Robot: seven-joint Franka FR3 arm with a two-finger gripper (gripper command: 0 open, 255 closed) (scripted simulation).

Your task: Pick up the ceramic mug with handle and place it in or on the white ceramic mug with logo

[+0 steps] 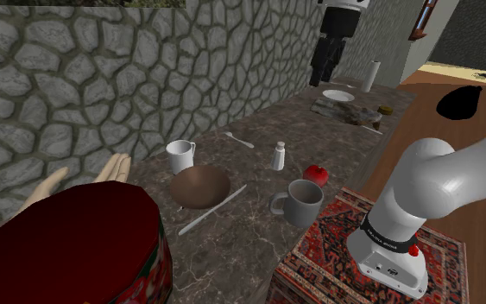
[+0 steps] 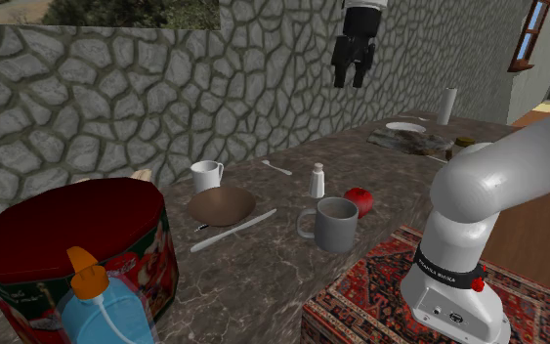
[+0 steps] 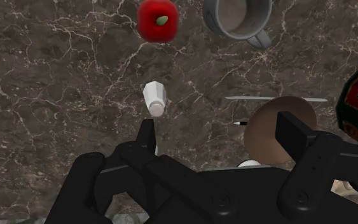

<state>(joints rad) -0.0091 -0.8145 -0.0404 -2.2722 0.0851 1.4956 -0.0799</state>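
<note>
Black fingers (image 3: 147, 137) hanging apart, high above dark marble tabletop (image 1: 232, 242). Grey handled mug (image 1: 299, 202) sitting near stand-side edge, beside red apple (image 1: 316, 174). Descent risking clipping apple, tipping mug.

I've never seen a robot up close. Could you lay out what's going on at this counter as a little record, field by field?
Pincer: open, holding nothing, high above the counter
Grey mug: upright near the counter's front edge, next to a red apple
White mug: upright close to the stone wall, on the wall side of a brown bowl
Between the mugs: the brown bowl, a knife, a white shaker
Progress: neither mug picked up yet
</note>
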